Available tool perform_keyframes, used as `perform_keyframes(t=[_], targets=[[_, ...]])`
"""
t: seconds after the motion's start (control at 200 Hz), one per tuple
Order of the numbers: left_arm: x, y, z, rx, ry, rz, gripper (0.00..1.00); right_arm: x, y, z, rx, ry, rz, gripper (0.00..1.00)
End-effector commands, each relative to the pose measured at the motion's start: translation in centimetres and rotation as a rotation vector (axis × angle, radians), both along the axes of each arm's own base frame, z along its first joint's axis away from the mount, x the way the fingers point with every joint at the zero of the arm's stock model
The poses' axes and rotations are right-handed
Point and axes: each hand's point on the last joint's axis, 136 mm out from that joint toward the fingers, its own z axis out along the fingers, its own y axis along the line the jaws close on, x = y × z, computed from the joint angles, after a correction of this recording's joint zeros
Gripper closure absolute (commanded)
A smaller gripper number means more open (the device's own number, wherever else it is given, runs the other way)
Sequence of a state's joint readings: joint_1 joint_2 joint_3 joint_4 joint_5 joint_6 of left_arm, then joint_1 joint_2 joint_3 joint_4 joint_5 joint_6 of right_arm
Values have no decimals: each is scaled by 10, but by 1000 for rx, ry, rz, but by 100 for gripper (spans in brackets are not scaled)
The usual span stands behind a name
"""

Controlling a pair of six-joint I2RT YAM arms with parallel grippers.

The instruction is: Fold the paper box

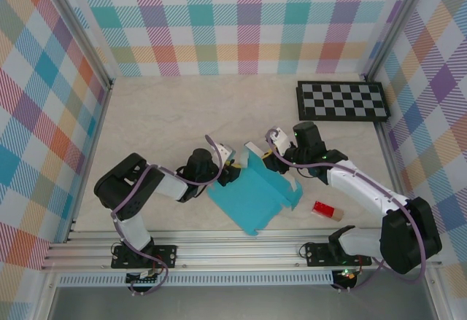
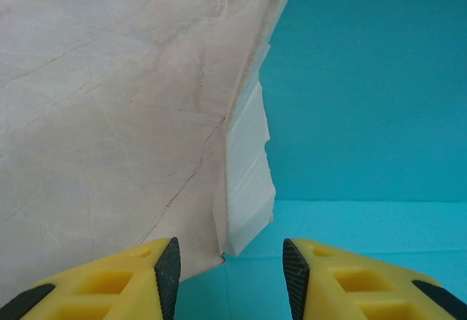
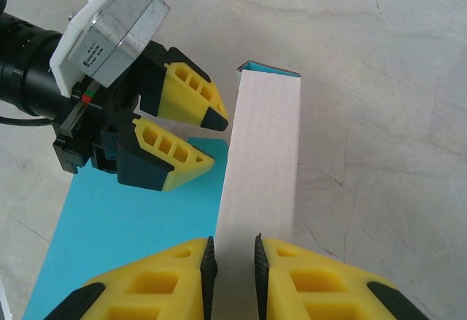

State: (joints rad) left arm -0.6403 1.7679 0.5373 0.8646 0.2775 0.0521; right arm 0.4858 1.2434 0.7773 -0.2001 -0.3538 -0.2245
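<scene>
This is a robot test lab: bright checked walls (image 1: 248,21) box in a pale stone-look tabletop (image 1: 182,116), with silver metal rails (image 1: 233,253) along the front.

A black-and-white checkerboard (image 1: 341,100) lies flat at the far right of the pale marbled table (image 1: 175,116), close to the plaid walls (image 1: 241,21). A small red block (image 1: 326,209) rests toward the near right, well apart from it, just before the metal rails (image 1: 241,251).

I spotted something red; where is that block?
From above, the red block lies front right on the table, just right of the teal box, beside the right arm.
</scene>
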Motion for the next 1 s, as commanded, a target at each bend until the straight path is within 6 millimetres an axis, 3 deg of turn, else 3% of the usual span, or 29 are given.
perform_keyframes(t=[0.0, 0.165, 0.63, 0.995], targets=[[1, -12, 2, -5, -17, -54, 55, -11, 1, -7, 8, 40, 27, 76], [8, -25, 1, -11, 7, -88, 55, -14, 1, -6, 18, 42, 31, 77], [17, -27, -18, 53, 18, -98, 61, -16, 3, 0, 30, 26, 48, 77], [16, -25, -24, 107, -1, -106, 90, -17, 4, 3, 35, 23, 55, 78]])
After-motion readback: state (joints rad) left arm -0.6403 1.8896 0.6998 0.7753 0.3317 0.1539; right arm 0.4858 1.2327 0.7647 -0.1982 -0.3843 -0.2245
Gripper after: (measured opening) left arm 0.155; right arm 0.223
